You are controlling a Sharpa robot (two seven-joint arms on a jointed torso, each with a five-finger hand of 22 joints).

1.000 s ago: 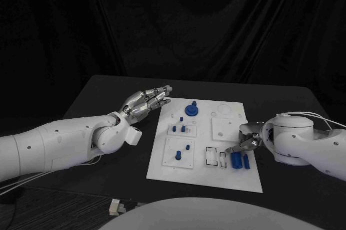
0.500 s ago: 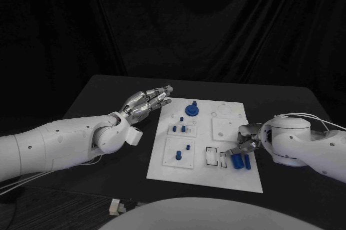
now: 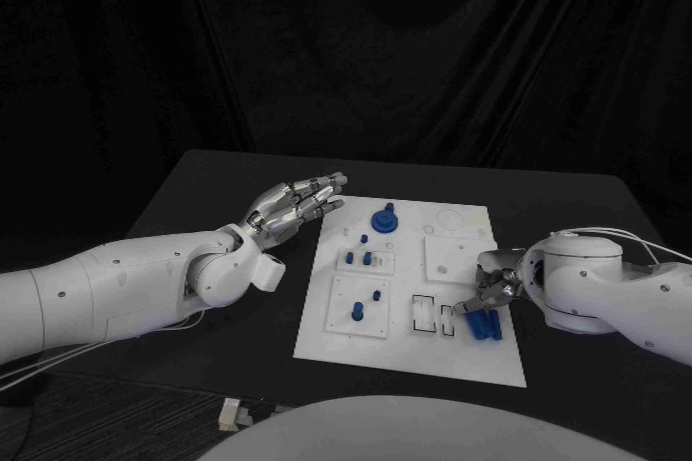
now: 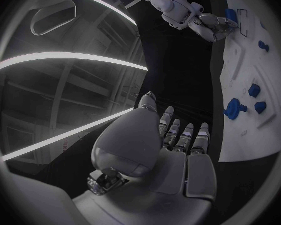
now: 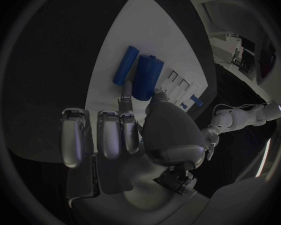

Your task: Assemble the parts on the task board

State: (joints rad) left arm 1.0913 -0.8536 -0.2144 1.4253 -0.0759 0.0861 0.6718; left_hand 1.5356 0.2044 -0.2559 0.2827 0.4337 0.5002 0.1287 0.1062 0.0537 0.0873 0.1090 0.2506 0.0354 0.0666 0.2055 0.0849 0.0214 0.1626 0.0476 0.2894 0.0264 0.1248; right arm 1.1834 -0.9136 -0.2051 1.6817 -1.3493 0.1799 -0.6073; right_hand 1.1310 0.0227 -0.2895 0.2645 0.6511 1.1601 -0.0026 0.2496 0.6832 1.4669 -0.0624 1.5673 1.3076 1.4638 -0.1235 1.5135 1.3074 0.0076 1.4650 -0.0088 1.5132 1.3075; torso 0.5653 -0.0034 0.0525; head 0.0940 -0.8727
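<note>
We start at our right hand (image 3: 490, 287), at the right middle of the head view, bent down over the lower right part of the task board (image 3: 411, 361). In the right wrist view a thumb and one fingertip (image 5: 125, 87) reach the near end of the thicker blue cylinder (image 5: 145, 77), while the other fingers stay curled back; we judge this a pinch just forming or just taken, though whether the part is truly clamped we cannot tell. The cylinder lies flat on the white plate with a thinner blue cylinder (image 5: 125, 65) just beside it, both close to the rectangular slots (image 3: 431, 314) to their left in the head view, which is probably why the hand works here: the slots look like the seats for these parts. Our left hand (image 3: 293, 206) hovers at the upper left edge of the board, fingers straight and apart, holding nothing, seemingly parked out of the way. Further up the board the round blue knob (image 3: 384, 221) and several small blue pegs (image 3: 361, 256) already stand in their plates, on the black table (image 3: 216, 181).
</note>
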